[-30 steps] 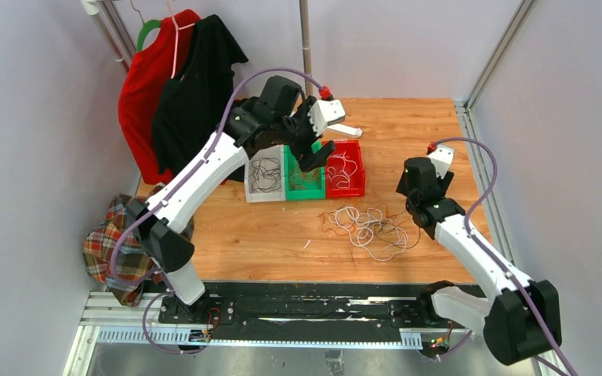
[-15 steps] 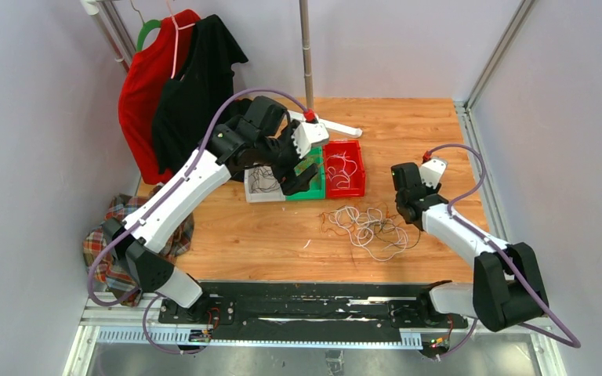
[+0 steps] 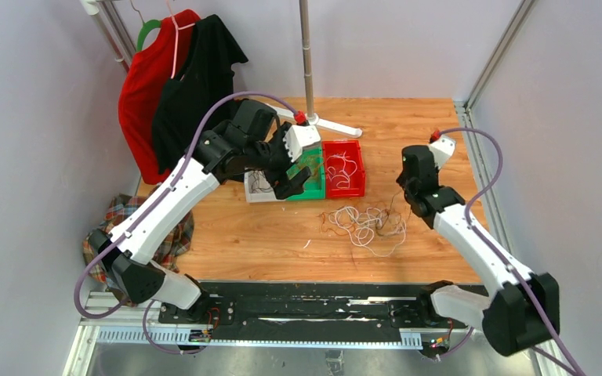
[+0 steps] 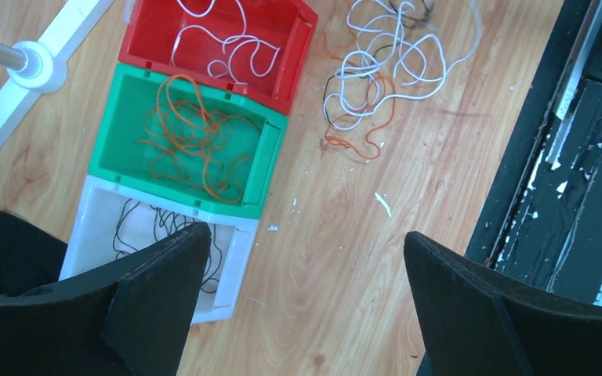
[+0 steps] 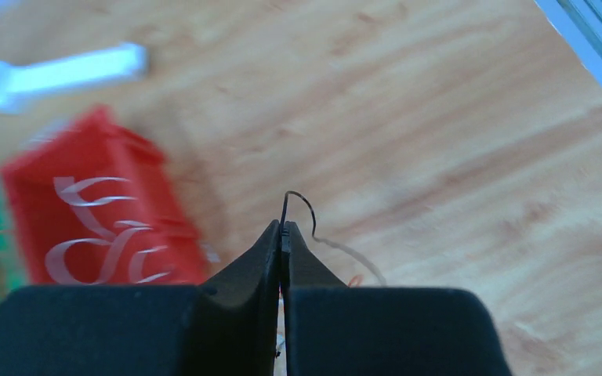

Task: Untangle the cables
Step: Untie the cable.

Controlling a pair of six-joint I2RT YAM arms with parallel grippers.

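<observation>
The cables (image 3: 364,225) lie as a loose tangle of white, orange and black strands on the wooden table, right of the middle; the left wrist view shows the tangle (image 4: 376,86) too. My right gripper (image 3: 403,205) hangs at the tangle's right edge, shut on a thin black cable (image 5: 311,210) that loops out past its tips (image 5: 282,227). Over the bins my left gripper (image 3: 296,175) hovers wide open, with nothing between its fingers (image 4: 306,233).
Three bins stand in a row: white (image 4: 235,258) with black wires, green (image 4: 270,160) with orange wires, red (image 4: 291,55) with white wires. A rack pole (image 3: 307,63) with white feet stands behind. Shirts (image 3: 180,86) hang at back left. A plaid cloth (image 3: 106,251) lies left.
My right gripper has shut on the black cable at the tangle's right edge and drawn it up. My left arm has moved frontward and slightly leftward over the bins, still open.
</observation>
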